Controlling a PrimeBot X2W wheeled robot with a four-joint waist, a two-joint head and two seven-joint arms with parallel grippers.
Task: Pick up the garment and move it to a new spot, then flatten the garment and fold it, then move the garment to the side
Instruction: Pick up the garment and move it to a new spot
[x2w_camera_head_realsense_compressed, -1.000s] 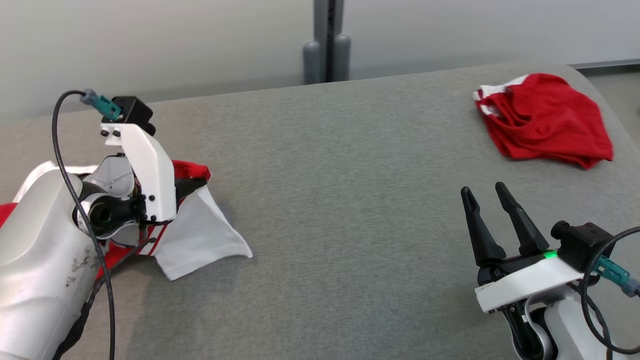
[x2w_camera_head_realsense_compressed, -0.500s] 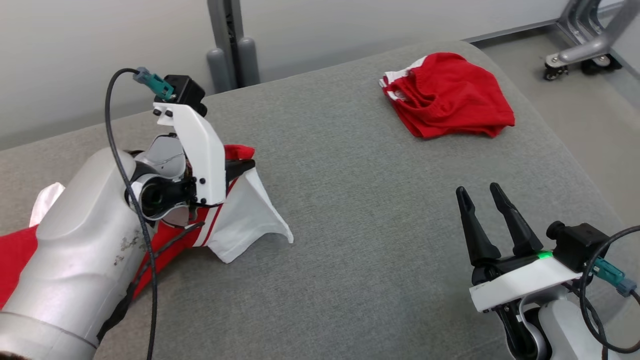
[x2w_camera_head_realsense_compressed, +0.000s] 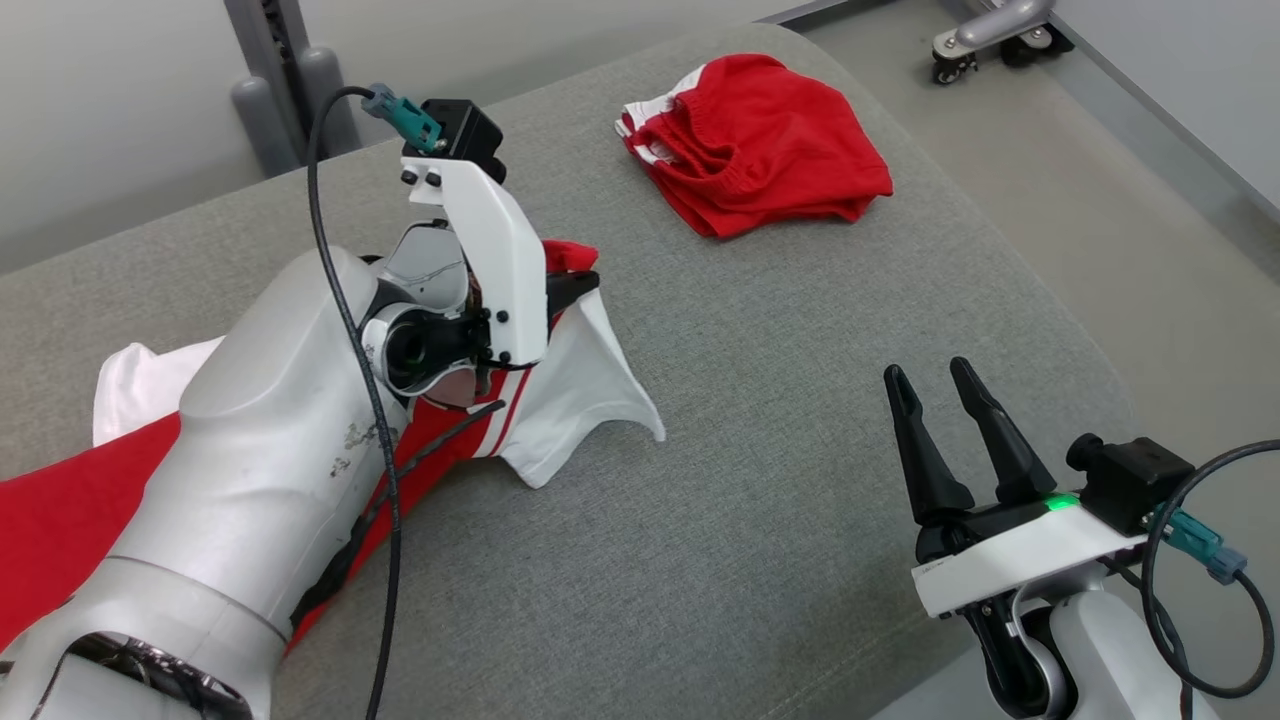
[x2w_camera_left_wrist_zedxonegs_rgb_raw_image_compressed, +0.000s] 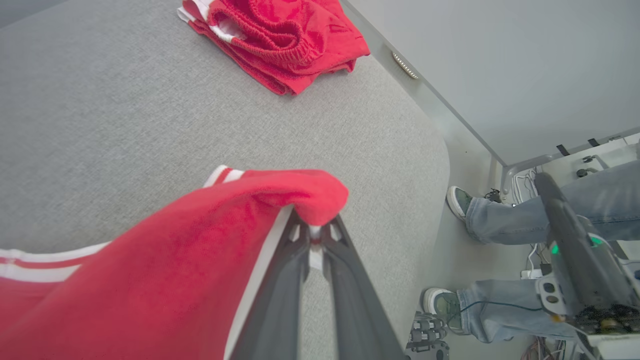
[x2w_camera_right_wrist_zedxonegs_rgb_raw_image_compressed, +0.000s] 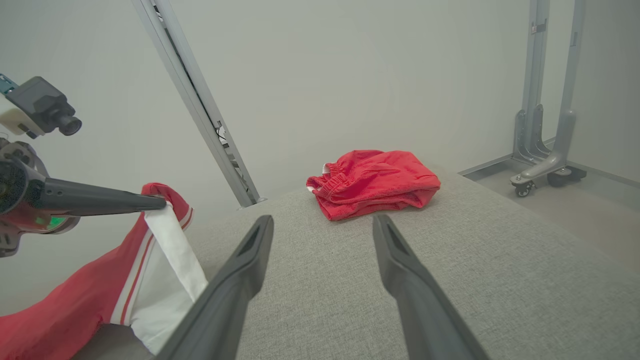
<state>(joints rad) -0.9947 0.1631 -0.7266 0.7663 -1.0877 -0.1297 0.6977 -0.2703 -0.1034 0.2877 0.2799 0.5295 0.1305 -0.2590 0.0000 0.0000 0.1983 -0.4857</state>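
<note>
Two garments on the grey fabric-topped counter (x2w_camera_head_realsense_compressed: 800, 420): red-and-white knit garment (x2w_camera_head_realsense_compressed: 575, 400) pinched at its red edge in clenched left jaws, corner raised and rest trailing, likely for dragging to a fresh spot; red crumpled bundle (x2w_camera_head_realsense_compressed: 760, 160) well apart. Right jaws spread, empty, held clear.

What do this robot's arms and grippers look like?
Silver-grey forearms, the left forearm scuffed. The left gripper and right gripper each have two long, tapered black fingers on a white bracket, with a black camera box and a black cable with a teal plug. A green light glows on the right one.
</note>
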